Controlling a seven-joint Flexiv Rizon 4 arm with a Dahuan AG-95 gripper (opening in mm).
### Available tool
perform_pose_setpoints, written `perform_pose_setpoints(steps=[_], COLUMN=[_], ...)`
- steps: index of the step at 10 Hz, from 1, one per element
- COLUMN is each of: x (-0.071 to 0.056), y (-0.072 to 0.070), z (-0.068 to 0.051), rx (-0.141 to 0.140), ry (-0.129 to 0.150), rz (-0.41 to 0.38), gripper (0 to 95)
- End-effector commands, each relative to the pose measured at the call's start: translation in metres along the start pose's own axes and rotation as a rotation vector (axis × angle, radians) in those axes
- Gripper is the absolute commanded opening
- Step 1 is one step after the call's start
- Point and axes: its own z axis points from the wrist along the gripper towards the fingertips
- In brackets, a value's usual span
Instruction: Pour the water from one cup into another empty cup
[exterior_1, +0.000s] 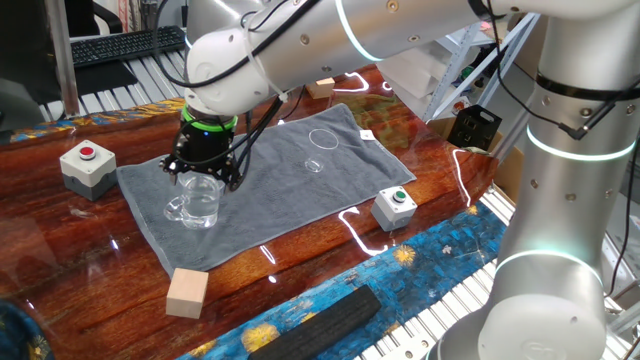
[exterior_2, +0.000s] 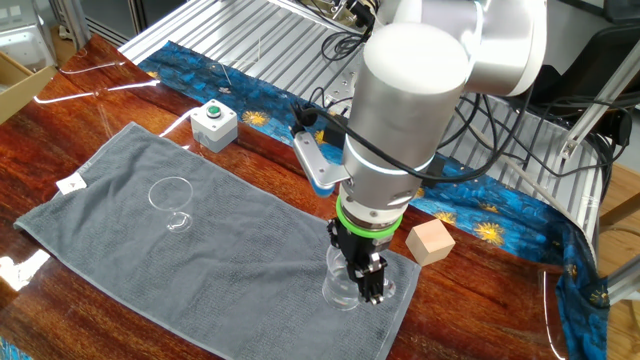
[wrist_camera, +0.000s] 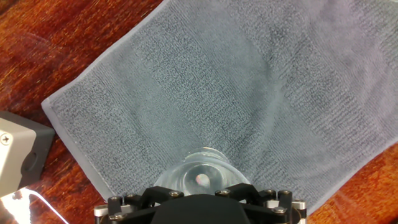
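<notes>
The glass mug (exterior_1: 197, 204) stands upright on the grey towel (exterior_1: 280, 185) near its left end, handle towards the left. A faint shimmer of water shows in it. My gripper (exterior_1: 206, 178) is straight above it with the fingers down at the rim. In the other fixed view the fingers (exterior_2: 372, 282) reach down along the mug's (exterior_2: 345, 285) wall, spread wide at the glass. The hand view shows the mug (wrist_camera: 200, 175) right under the gripper body, fingertips hidden. The small handleless glass (exterior_1: 322, 146) stands apart, further along the towel, also in the other fixed view (exterior_2: 172, 200).
A grey box with a red button (exterior_1: 87, 166) sits left of the towel. A grey box with a green button (exterior_1: 396, 206) sits at the towel's right edge. A wooden block (exterior_1: 187, 292) lies in front and another (exterior_1: 321, 88) behind. A black bar (exterior_1: 320, 322) lies at the front edge.
</notes>
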Motion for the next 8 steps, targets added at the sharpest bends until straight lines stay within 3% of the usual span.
perform_pose_setpoints(steps=[1,6,7,8], x=[-0.0001,0.0017,0.0023,0.0023], y=[0.0004,0.0032,0.0038,0.0046], z=[0.0011,0.0026,0.0029,0.0021], rx=[0.000,-0.008,-0.008,-0.007], ry=[-0.002,-0.004,-0.004,-0.004], rz=[0.003,0.033,0.044,0.045], gripper=[95.0,95.0,76.0,76.0])
